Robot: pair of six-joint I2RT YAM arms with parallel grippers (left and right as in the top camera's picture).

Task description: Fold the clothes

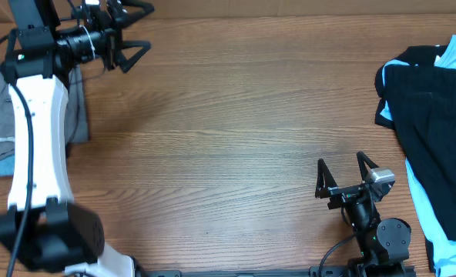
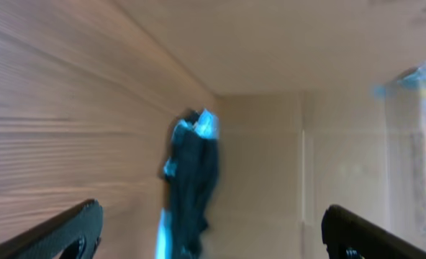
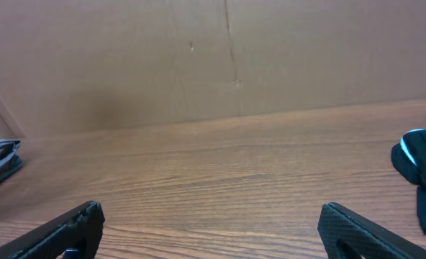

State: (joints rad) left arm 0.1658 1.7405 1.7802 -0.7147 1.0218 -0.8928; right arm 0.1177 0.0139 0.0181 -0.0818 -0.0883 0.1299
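Wooden table [image 1: 228, 115] carries black clothes [image 1: 436, 115] at one edge — left gripper [image 1: 142, 28] and right gripper [image 1: 340, 163] both released, grasping nothing.

A wide table of reddish-brown wood-grain laminate [image 1: 228, 115] spans the overhead view, its grain running from side to side, with a soft sheen across the middle. Behind its far edge stands a plain tan, cardboard-like back panel [image 3: 127, 57], which meets the tabletop in a straight line in the right wrist view. A thin vertical seam [image 3: 231, 50] runs down the panel, and a dim shadow lies low on its left.
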